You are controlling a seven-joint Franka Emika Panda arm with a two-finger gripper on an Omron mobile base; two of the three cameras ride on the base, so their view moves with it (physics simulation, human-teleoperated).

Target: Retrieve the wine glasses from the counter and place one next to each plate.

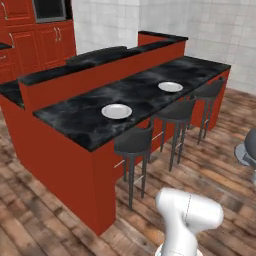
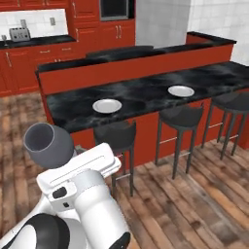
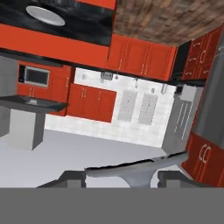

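Gripping a grey, round-bowled wine glass (image 2: pixel 48 143) by its stem, the gripper (image 3: pixel 121 178) faces glossy red cabinets (image 3: pixel 142 57).

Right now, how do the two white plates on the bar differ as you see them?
The near plate lies toward the bar's left end, closest to the arm; the far plate sits further right along it. The near plate has a stool just below its edge; the far plate lies above the next stool. Neither has a wine glass beside it: one glass is in the claw. Both are plain, round, white, flat.
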